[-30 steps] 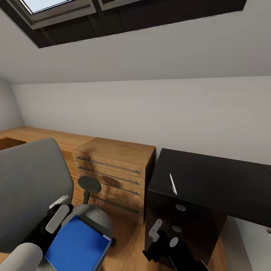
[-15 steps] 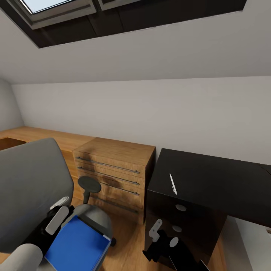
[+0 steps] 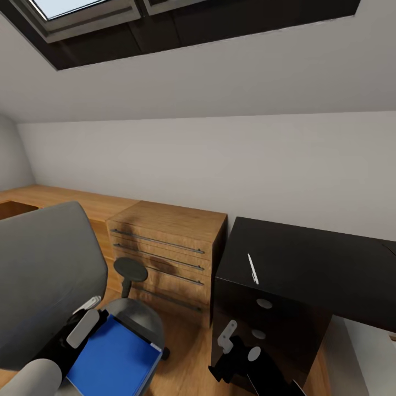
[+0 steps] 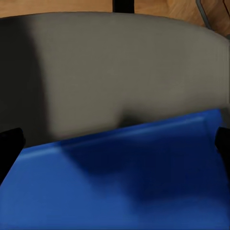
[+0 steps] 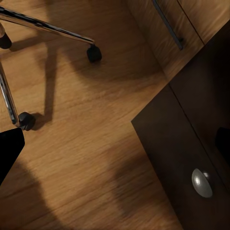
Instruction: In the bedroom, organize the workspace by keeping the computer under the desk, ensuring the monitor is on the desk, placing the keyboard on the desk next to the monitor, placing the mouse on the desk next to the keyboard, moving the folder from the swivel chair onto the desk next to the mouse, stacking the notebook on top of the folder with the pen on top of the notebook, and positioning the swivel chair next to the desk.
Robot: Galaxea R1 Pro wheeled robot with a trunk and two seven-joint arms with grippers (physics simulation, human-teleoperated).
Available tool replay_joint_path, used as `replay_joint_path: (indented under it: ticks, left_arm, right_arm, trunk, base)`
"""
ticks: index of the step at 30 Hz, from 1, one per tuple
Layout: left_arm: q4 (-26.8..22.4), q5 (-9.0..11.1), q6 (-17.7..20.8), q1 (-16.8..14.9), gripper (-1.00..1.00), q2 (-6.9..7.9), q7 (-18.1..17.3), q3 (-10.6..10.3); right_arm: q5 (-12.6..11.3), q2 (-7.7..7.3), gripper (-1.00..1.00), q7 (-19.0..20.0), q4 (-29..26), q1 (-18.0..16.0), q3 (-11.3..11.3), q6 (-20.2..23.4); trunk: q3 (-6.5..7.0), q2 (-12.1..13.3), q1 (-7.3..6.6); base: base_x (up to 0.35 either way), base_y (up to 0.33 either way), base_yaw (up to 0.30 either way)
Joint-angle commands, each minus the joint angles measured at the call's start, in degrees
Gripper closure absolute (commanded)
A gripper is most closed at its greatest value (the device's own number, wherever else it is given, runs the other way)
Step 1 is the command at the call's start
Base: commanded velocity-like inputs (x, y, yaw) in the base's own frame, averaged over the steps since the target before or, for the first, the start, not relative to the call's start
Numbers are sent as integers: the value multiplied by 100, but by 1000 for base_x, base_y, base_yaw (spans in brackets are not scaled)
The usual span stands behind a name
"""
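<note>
The flat bright-blue folder [image 3: 113, 357] lies on the grey padded swivel chair [image 3: 44, 275], with the left end effector [image 3: 82, 319] spread apart directly over it. The right end effector [image 3: 228, 336], fingers apart and empty, hangs low before the glossy black tabletop [image 3: 308, 264], where a slim white pen [image 3: 252, 268] rests.

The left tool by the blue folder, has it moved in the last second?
Yes. In the head view the left tool has sunk lower against the swivel chair's grey backrest, closer over the blue folder; chair and folder have not shifted.
</note>
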Motion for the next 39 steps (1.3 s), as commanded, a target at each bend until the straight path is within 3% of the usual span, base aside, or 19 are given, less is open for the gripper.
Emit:
replay_joint_path:
  ticks: [1,39]
  left_arm:
    - [7,26,18,-4,-100,9,24,-37]
    - [74,14,5,-16,-100,15,-153,-45]
  right_arm:
    - [60,2,-100,42,-9,-3,-2,18]
    - [60,2,-100,42,-11,-3,-6,18]
  trunk:
    - [-7,-3,-1]
    - [-7,-3,-1]
  base:
    - [0,0,0]
    - [0,0,0]
